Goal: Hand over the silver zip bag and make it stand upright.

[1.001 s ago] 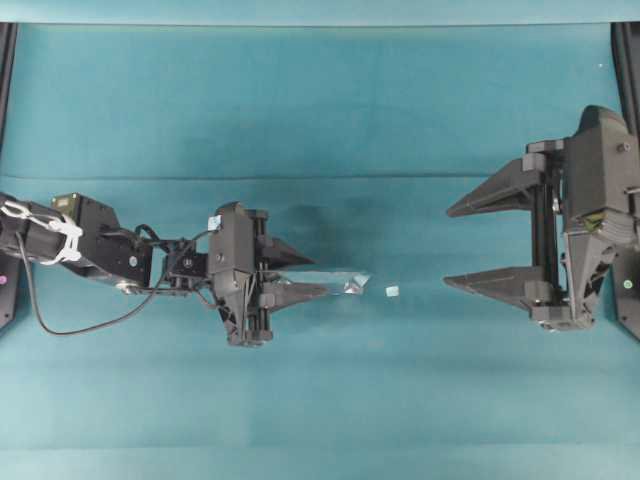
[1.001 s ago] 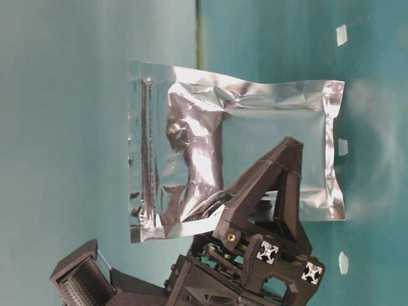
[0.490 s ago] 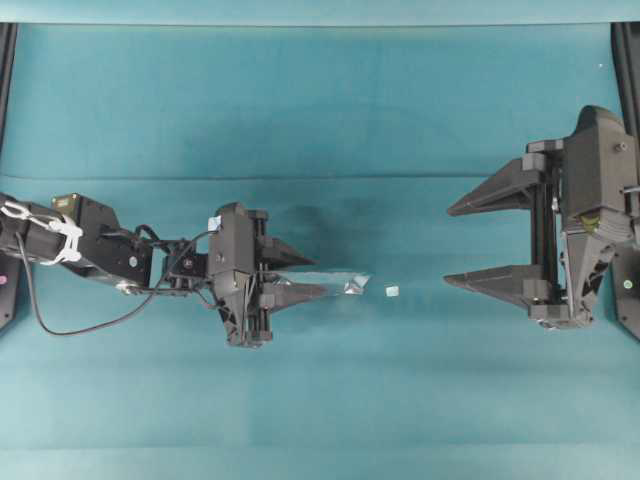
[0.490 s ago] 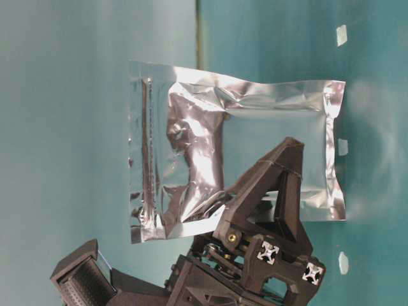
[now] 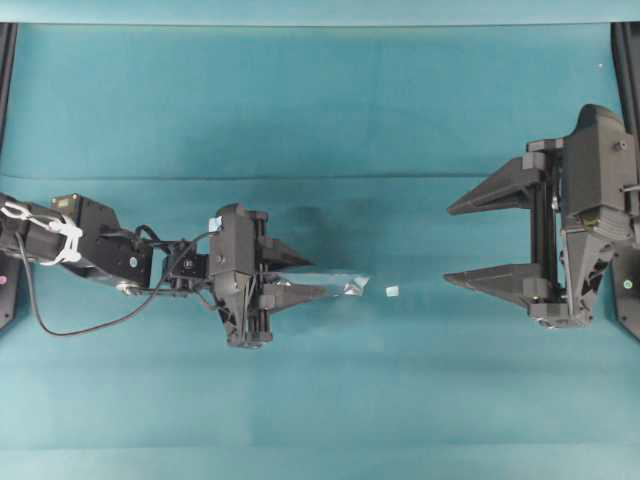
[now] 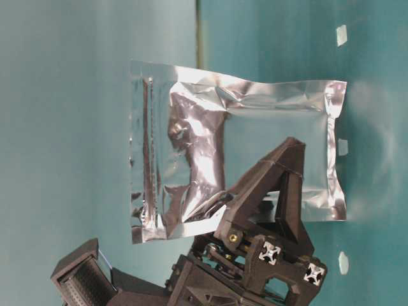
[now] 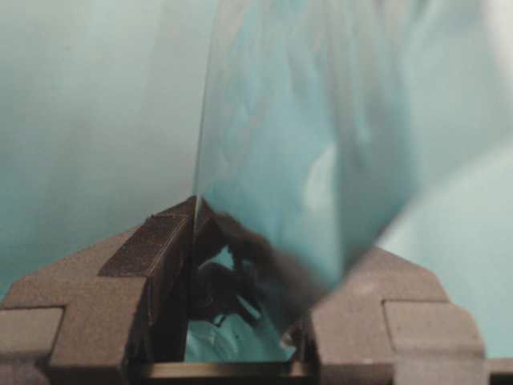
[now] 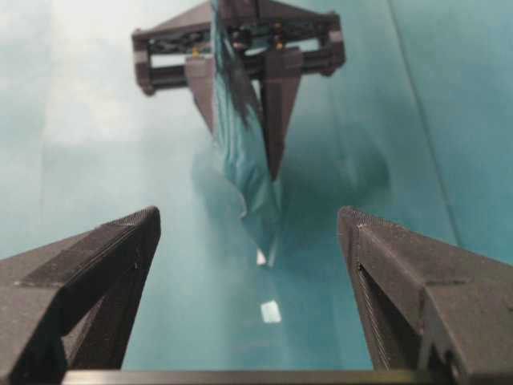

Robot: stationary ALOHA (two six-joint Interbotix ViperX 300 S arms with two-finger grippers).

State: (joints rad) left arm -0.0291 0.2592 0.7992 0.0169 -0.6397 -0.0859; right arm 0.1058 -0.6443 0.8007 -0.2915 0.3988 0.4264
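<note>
The silver zip bag (image 6: 236,146) is a shiny foil pouch with crinkled edges and a zip strip along one short side. My left gripper (image 5: 318,276) is shut on it and holds it off the table. From overhead the bag is a thin edge-on sliver (image 5: 340,281) pointing right. In the left wrist view the bag (image 7: 304,136) rises from between the fingers (image 7: 152,241). My right gripper (image 5: 455,245) is wide open and empty, well to the bag's right. In the right wrist view the bag (image 8: 244,152) and left gripper (image 8: 240,56) lie ahead of the open fingers (image 8: 96,257).
A tiny white pellet (image 5: 391,291) lies on the teal table (image 5: 320,400) between the bag's tip and the right gripper; it also shows in the right wrist view (image 8: 271,311). Black frame rails (image 5: 6,60) stand at the left and right edges.
Almost nothing: the bag and the left gripper have drifted very slightly. The right gripper stays open in place.
</note>
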